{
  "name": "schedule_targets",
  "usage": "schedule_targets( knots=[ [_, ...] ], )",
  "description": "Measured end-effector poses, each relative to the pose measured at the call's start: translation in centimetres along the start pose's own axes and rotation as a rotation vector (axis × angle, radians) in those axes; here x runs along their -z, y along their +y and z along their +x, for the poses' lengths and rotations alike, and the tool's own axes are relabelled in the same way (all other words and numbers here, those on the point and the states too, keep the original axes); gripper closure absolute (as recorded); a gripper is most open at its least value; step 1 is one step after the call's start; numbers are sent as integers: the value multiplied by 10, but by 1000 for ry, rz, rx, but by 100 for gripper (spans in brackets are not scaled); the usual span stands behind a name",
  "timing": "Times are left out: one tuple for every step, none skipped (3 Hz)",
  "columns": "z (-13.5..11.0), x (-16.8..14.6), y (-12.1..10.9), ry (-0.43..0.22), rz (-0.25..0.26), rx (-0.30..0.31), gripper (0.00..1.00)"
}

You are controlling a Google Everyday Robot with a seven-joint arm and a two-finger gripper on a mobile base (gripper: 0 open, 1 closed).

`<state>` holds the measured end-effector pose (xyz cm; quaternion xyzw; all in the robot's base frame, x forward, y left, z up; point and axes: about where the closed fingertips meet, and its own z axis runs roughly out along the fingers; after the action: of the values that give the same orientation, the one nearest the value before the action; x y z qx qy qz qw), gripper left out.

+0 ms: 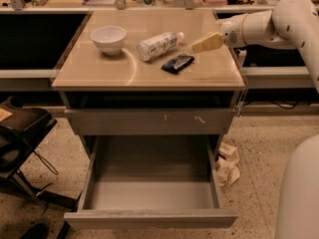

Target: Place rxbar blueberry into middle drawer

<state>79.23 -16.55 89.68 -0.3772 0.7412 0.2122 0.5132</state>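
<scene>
The rxbar blueberry [177, 62] lies flat on the tan countertop, a dark shiny wrapper right of centre. My gripper [202, 44] hovers just above the counter, up and to the right of the bar, a short gap away from it and near the cap of the bottle. It holds nothing that I can see. The middle drawer [149, 195] is pulled wide open below, gray and smooth inside, with nothing in it.
A white-labelled plastic bottle [157, 45] lies on its side just left of the bar. A white bowl [108, 38] stands at the counter's left. A shut drawer front with pale scratches [149, 121] sits above the open drawer. Crumpled paper [227, 166] lies on the floor to the right, and a dark chair [20, 133] stands on the left.
</scene>
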Motion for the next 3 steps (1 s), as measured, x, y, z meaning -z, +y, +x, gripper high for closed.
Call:
schedule_targets(
  knots=[
    [3,-9,3,7,-23,-5,0],
    [17,-44,33,57,-110,-9,0],
    [17,-55,36,52,-129,-14,0]
  ],
)
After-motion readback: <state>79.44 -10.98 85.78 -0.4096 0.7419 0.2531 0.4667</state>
